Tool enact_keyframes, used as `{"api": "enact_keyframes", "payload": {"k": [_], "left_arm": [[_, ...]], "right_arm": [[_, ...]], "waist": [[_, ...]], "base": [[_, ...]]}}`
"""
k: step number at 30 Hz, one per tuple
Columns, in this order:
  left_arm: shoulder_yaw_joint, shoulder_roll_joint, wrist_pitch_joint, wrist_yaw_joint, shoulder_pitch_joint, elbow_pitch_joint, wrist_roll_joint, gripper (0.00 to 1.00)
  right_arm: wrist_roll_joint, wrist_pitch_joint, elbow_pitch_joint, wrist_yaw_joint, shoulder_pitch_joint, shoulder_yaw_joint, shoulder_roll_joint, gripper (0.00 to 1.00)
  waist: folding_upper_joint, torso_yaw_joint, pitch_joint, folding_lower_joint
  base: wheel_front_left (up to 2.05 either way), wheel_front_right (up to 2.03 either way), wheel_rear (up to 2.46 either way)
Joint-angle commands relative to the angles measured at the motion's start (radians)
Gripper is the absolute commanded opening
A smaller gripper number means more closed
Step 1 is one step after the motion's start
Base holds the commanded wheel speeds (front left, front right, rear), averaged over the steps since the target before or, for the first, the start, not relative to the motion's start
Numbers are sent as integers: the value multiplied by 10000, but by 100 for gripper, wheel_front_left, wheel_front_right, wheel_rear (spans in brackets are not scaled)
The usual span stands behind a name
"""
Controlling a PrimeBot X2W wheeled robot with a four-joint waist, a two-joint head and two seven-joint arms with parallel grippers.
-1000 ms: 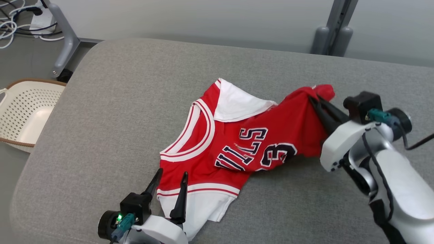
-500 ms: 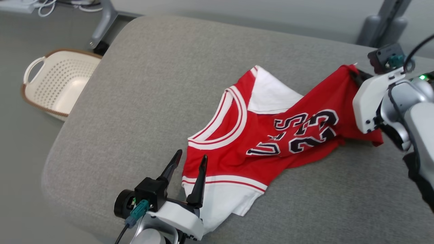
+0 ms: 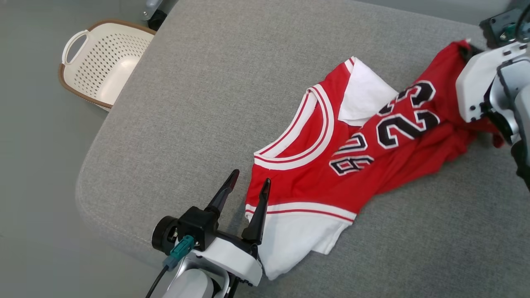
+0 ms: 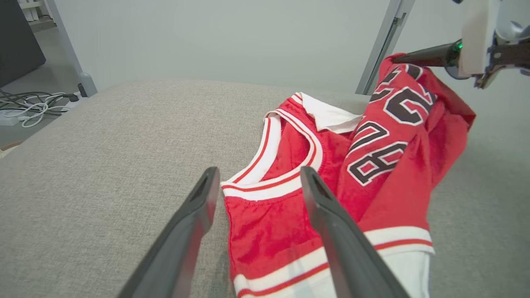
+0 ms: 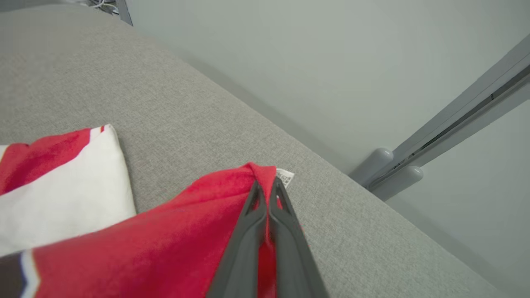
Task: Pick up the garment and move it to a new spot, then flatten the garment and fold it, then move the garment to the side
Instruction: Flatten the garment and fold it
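Observation:
The garment is a red jersey with white trim and black numbers, lying crumpled on the grey cushion. My right gripper is shut on a red corner of the garment beside a small white tag, holding that end lifted; in the head view its pale housing sits at the right edge and hides the fingers. My left gripper stands open at the garment's near white-hemmed end, one finger over bare cushion and the other over the cloth.
A cream perforated basket with a brown rim stands on the floor left of the cushion. The cushion's rounded edge runs close to my left gripper. Grey metal posts rise behind the cushion, and cables lie on the floor.
The head camera has swung, shifting the whole picture. The right gripper has drawn its end of the garment down and away, stretching the cloth and unfolding the numbers. The left gripper stays open.

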Motion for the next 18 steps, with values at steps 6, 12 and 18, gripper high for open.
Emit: {"api": "enact_keyframes", "payload": {"k": [6,12,18], "left_arm": [[14,22,-40,114,-274,-135,35,100],[342,27,-42,108,-194,-87,328,100],[744,110,-30,46,74,-25,616,100]], "right_arm": [[-79,-1507,889,-1,-325,-45,526,100],[576,-2745,922,-2,-133,420,760,100],[1466,-3915,520,-1,610,650,641,100]], "waist": [[0,-361,-59,0],[0,-1128,-368,0],[0,-2001,-832,0]], "base": [[0,0,0],[0,0,0],[0,0,0]]}}
